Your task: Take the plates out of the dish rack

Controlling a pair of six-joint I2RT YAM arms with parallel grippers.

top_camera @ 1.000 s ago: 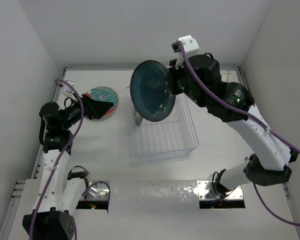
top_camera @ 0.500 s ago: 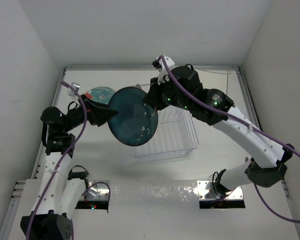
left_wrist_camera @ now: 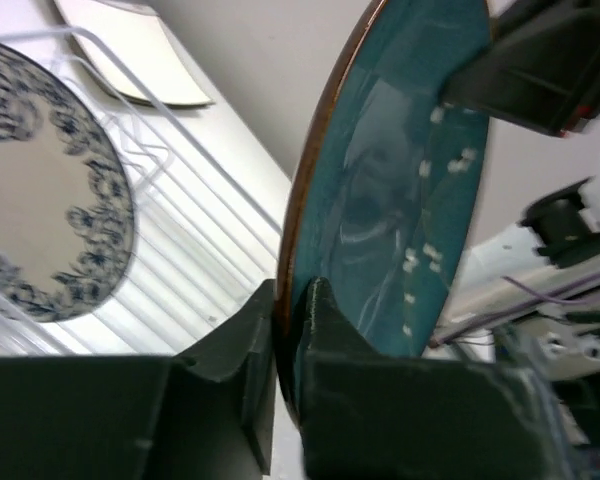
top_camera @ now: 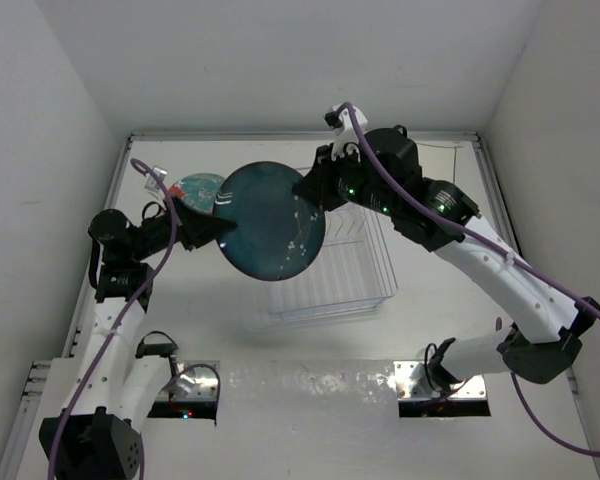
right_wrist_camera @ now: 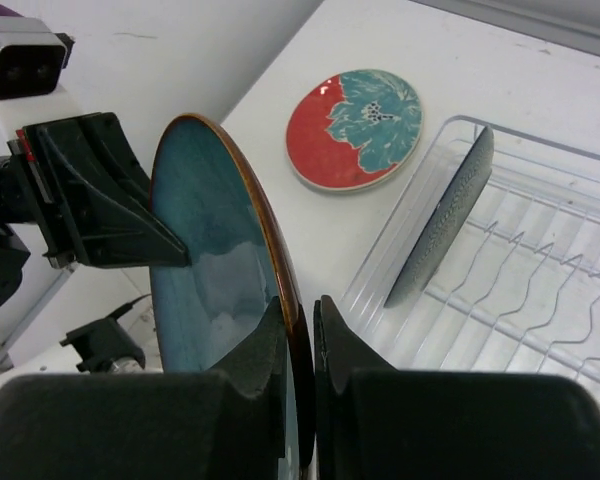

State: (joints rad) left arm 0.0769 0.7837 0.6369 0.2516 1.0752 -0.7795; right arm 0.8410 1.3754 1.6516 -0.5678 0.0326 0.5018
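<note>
Bright, even light w/ soft shadows; glare on teal plate; wrist-cam foregrounds blurry.

a plate lies on the table left of the dish rack.

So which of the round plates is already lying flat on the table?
The red-and-teal patterned plate, beside the dish rack. The dark teal plate is airborne, pinched by the left gripper and right gripper; the floral plate stands in the rack.
</note>
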